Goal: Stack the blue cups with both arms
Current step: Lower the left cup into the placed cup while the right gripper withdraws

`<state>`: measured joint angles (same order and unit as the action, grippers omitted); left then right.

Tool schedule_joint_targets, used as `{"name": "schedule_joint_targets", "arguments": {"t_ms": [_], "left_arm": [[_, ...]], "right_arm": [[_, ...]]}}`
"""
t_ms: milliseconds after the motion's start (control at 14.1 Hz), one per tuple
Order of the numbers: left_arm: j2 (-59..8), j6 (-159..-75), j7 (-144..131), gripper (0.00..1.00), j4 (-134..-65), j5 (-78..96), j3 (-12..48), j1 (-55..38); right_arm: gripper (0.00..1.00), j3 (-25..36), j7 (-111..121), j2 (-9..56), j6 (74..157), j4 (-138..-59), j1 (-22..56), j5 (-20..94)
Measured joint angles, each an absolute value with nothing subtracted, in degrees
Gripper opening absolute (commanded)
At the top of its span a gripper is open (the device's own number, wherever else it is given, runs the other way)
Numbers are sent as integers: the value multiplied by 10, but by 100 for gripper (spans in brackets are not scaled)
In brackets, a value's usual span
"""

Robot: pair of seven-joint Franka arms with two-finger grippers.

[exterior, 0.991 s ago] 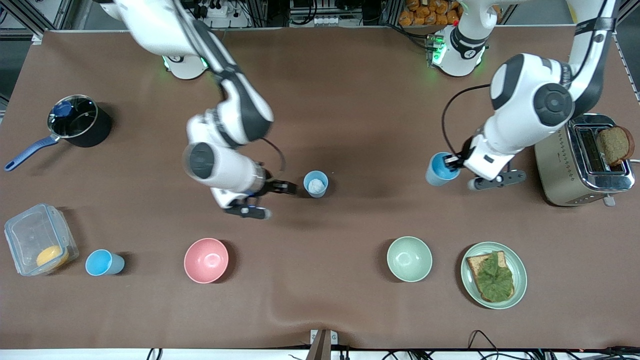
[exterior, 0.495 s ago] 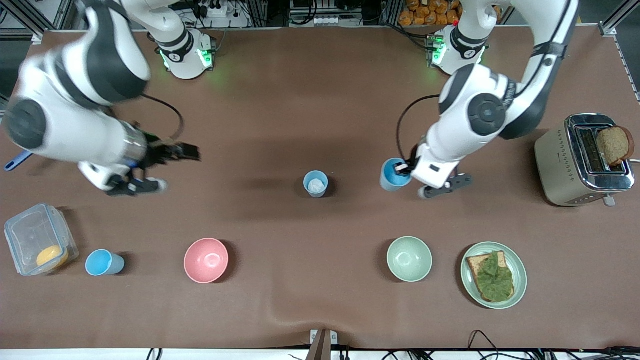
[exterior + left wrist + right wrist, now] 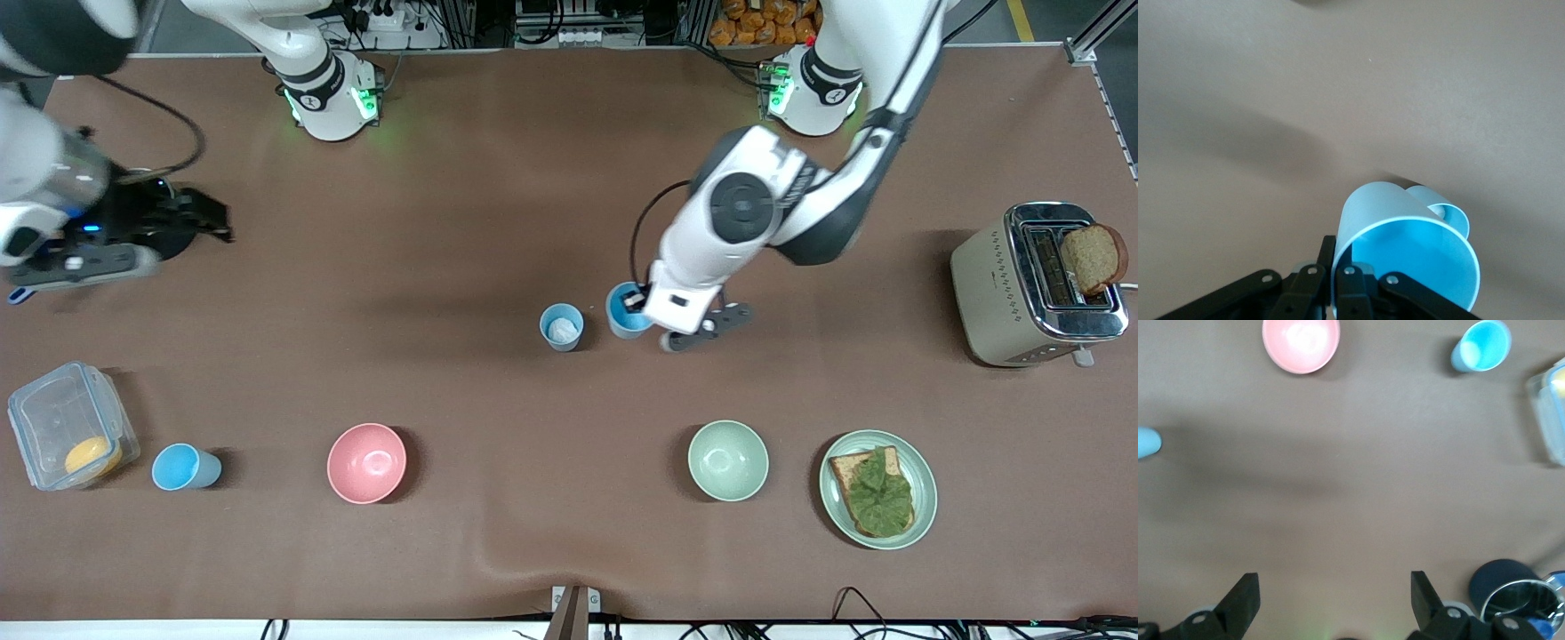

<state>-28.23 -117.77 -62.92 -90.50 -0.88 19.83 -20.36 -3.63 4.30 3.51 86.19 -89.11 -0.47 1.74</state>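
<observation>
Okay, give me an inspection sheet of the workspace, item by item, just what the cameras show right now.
Surface: brown table cover, a wrinkle at the edge nearest the front camera.
Job's things: grey-blue cup upright mid-table, something white inside; carried blue cup beside it; third blue cup beside the plastic container.
Clutter: pink bowl, green bowl, plate with bread and greens, toaster with a bread slice sticking up, dark pot.
Grippers: left gripper shut on the carried blue cup's rim; right gripper open, over the pot.
Cables: black cables on both arms; more at the table edges.
Surroundings: metal framing, a power strip, orange packets past the bases.
</observation>
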Motion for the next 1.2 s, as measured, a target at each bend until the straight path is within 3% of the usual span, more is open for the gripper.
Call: {"name": "schedule_joint_targets", "arguments": {"t_ms": [283,708,1061,1132,1203], "left_arm": [[-334,-1207,-679,0,-869,-34,197,-250],[-356,-1241,-700,0,-865,-45,194,-287],[-372,-1251,-710,0,-863,-58,192,-294],[-373,-1253,-710,20,-862,-58,192,-294],[-374,-1256,-712,98,-862,-58,191,-294]], "right_arm": [[100,-35,48,34,891,-893,-15,-4],[100,22,67,33,939,-933,0,7],[100,29,75,33,947,-940,5,10],[100,29,75,32,949,-940,7,9],[100,29,75,32,950,-940,9,9]]}}
